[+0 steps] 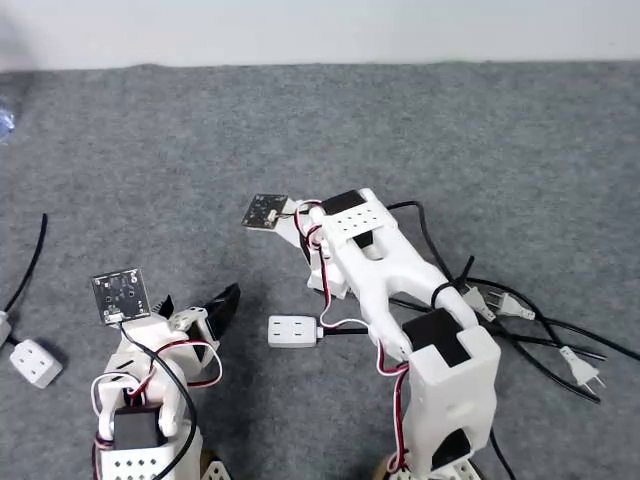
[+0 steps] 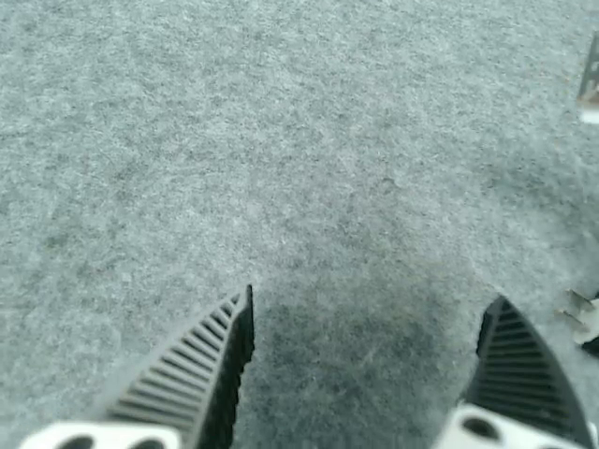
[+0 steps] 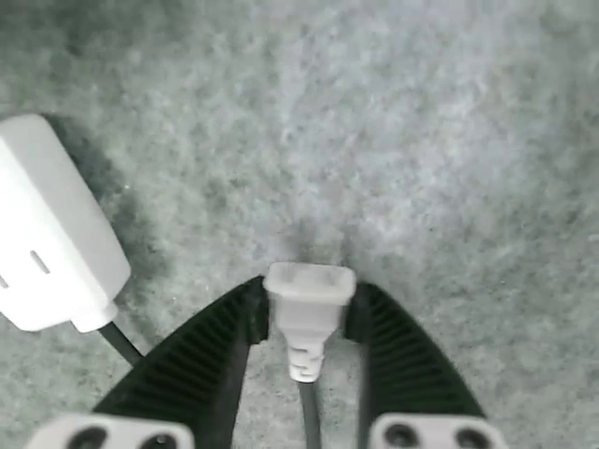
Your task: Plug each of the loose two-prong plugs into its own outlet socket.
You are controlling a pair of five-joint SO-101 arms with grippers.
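Note:
My right gripper (image 3: 307, 313) is shut on a white two-prong plug (image 3: 308, 301), held just above the grey carpet with its black cord running back between the fingers. A white outlet socket block (image 3: 51, 234) lies close beside it; in the high view this outlet block (image 1: 293, 331) sits between the two arms, next to the white right arm (image 1: 385, 265). My left gripper (image 2: 370, 323) is open over bare carpet; the high view shows the left gripper (image 1: 200, 308) left of the outlet block. Three loose plugs (image 1: 503, 302) (image 1: 585, 372) lie on black cords at the right.
A second white outlet block (image 1: 35, 362) with a black cord lies near the left edge. Tangled black cords (image 1: 530, 335) spread to the right of the right arm. Grey carpet (image 1: 150, 150) covers the far half of the table.

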